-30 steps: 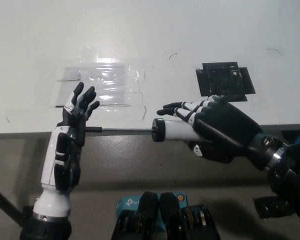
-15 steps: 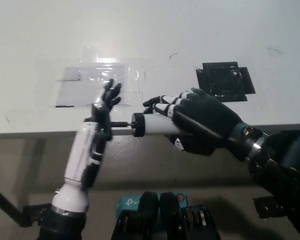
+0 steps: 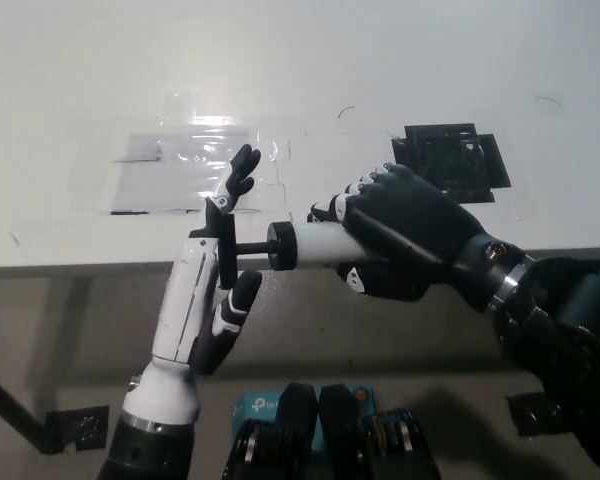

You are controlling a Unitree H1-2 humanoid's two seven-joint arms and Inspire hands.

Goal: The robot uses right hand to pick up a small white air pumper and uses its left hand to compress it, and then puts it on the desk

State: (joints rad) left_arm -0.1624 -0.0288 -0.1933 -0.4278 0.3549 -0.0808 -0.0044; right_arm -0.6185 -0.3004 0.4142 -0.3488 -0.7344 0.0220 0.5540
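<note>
My black right hand (image 3: 405, 232) is shut on the small white air pumper (image 3: 315, 245), holding its white cylinder level above the desk's front edge. The pumper's black end cap faces left, and a thin black rod runs out of it to a black handle (image 3: 226, 252). My white left hand (image 3: 215, 290) stands upright against that handle, palm pressed to its end, fingers apart and pointing up and down. The far end of the cylinder is hidden inside my right hand.
The white desk (image 3: 300, 90) fills the upper picture, its front edge running across the middle. A clear taped sheet (image 3: 195, 170) lies at the left centre, a black taped square (image 3: 448, 160) at the right. A teal box (image 3: 255, 410) sits on the floor below.
My left hand swung right from the desk edge and pushed in the pumper's handle. My right hand shifted the pumper left, then lifted it slightly. The rod between cap and handle now looks shorter.
</note>
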